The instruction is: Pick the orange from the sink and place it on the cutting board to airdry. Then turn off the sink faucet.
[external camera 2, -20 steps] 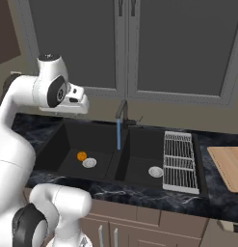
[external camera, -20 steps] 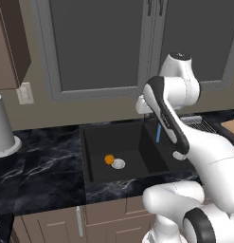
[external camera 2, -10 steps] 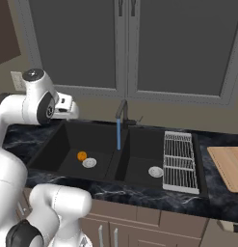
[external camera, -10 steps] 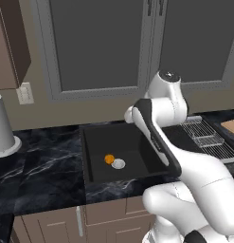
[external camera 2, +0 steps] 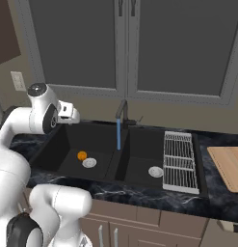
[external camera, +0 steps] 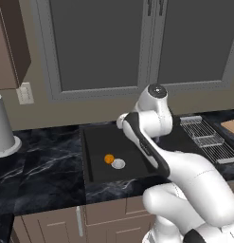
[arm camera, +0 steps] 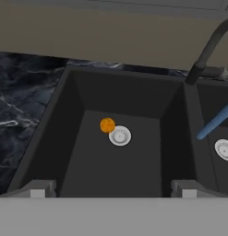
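The orange [arm camera: 107,125] lies on the floor of the left basin of the black sink [arm camera: 124,94], just left of the round silver drain [arm camera: 120,136]. It also shows as the orange [external camera: 109,159] and the orange [external camera 2: 82,155] in the base views. My gripper [arm camera: 111,190] hovers open above the near side of that basin, well short of the fruit, with nothing between its fingers. The sink faucet [external camera 2: 121,110] stands on the divider behind the basins, and a blue water stream [external camera 2: 118,135] runs from it. The cutting board [external camera 2: 229,166] lies on the counter at the far right.
A silver wire dish rack [external camera 2: 178,154] sits over the right side of the sink, between the basins and the board. The right basin has its own drain [external camera 2: 155,171]. A white cylinder [external camera: 2,128] stands on the black marble counter at left. Grey cabinets hang above.
The arm has swung down and toward the left basin, bringing the hand lower over the sink. The orange has not moved and the water still runs.
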Tool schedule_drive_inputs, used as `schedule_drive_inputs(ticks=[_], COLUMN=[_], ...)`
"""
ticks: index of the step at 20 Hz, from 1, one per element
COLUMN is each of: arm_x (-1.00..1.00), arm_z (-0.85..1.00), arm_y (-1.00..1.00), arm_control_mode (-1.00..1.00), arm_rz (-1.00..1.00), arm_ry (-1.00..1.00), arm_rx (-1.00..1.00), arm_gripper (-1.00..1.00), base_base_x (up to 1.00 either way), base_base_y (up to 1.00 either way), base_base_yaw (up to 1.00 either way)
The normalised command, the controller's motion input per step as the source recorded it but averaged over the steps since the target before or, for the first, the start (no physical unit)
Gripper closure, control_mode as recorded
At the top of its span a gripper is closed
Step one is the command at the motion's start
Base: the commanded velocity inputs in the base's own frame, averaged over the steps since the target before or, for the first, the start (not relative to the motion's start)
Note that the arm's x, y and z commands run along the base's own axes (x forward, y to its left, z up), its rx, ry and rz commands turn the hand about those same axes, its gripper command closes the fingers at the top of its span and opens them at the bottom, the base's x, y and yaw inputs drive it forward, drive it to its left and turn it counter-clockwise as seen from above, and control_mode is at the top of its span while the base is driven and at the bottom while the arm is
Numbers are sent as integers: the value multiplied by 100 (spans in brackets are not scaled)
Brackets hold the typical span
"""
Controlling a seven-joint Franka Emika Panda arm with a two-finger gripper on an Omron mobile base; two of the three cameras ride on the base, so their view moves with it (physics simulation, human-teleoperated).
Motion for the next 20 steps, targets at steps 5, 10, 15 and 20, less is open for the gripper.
schedule_drive_inputs(ticks=[5, 10, 15, 20], arm_x=[46, 38, 27, 7], arm_z=[-25, -18, -21, -41], arm_y=[17, 11, 5, 10], arm_control_mode=[-100, -100, -100, -100], arm_rz=[0, 0, 0, 0], arm_ry=[0, 0, 0, 0], arm_rx=[0, 0, 0, 0], arm_gripper=[-100, -100, -100, -100], base_base_x=[0, 0, 0, 0], base_base_y=[0, 0, 0, 0], base_base_yaw=[0, 0, 0, 0])
